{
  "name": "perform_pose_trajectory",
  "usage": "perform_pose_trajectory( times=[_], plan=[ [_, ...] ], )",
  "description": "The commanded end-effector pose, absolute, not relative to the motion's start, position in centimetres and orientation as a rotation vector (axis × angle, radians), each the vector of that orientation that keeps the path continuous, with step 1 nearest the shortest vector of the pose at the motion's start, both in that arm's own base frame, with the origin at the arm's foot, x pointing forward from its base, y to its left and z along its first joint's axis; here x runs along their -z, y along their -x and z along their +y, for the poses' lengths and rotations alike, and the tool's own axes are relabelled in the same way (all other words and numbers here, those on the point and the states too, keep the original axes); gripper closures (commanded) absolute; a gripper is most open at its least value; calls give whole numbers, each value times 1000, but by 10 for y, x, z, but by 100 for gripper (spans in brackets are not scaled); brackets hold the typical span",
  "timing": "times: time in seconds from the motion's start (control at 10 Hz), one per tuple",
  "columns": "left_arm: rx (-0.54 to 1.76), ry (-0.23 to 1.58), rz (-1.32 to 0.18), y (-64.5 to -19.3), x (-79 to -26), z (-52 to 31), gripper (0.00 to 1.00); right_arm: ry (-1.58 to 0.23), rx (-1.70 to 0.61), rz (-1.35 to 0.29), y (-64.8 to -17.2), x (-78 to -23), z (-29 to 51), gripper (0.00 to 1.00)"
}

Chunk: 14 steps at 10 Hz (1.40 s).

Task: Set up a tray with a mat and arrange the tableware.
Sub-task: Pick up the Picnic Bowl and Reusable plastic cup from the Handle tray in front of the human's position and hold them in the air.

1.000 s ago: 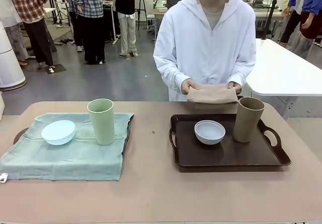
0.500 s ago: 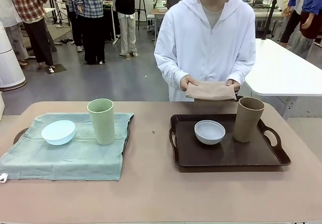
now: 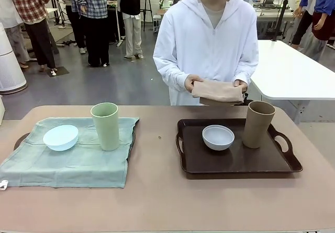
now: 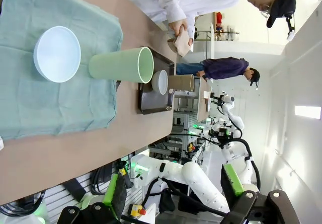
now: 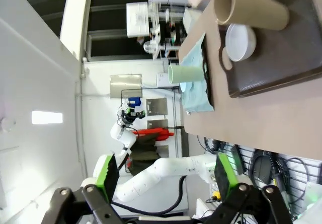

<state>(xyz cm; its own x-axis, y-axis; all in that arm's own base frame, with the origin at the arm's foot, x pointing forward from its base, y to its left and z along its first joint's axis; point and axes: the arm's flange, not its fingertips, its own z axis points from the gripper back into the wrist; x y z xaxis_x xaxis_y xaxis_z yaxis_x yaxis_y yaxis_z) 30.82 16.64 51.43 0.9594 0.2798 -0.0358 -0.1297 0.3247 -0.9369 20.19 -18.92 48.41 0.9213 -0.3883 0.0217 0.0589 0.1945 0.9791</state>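
pale blue bowl (image 3: 60, 137), pale green cup (image 3: 105, 125), grey-green mat (image 3: 73, 165); white bowl (image 3: 218, 137), tan cup (image 3: 258, 124), dark brown tray (image 3: 235, 165); beige cloth (image 3: 217, 91).

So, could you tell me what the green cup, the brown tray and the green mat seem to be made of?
Green cup: probably matte plastic or similar; dull surface without glare.
Brown tray: likely moulded plastic, faintly glossy; reflections on its floor.
Green mat: woven cloth; wrinkles and limp, draping edges.

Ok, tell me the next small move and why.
Probably the right pincer, open, should reach for the tan cup and lift it off the dark tray: the tray is bare under the cup and white bowl, while the person holds a folded tan mat.
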Motion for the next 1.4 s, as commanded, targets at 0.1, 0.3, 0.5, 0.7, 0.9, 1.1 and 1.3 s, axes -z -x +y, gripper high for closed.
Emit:
perform_pose_trajectory(
  times=[0.1, 0.3, 0.5, 0.7, 0.9, 1.1, 1.3],
  plan=[
    [-160, 1073, -112, -329, -547, 122, 0, -1138, 21, -363, -227, -527, -178, 0],
    [-77, 970, -57, -340, -573, 69, 0, -908, -111, -307, -243, -551, -168, 0],
    [-59, 861, -21, -354, -593, 15, 0, -787, -191, -297, -270, -557, -162, 0],
    [-42, 740, 2, -362, -597, -42, 0, -697, -280, -297, -301, -549, -149, 0],
    [-24, 637, 17, -368, -597, -94, 0, -596, -386, -269, -322, -537, -132, 0],
    [-15, 513, 27, -370, -597, -147, 0, -556, -576, -218, -331, -530, -113, 0],
    [-34, 407, 41, -377, -583, -195, 0, -536, -648, -230, -340, -521, -108, 0]
  ],
)
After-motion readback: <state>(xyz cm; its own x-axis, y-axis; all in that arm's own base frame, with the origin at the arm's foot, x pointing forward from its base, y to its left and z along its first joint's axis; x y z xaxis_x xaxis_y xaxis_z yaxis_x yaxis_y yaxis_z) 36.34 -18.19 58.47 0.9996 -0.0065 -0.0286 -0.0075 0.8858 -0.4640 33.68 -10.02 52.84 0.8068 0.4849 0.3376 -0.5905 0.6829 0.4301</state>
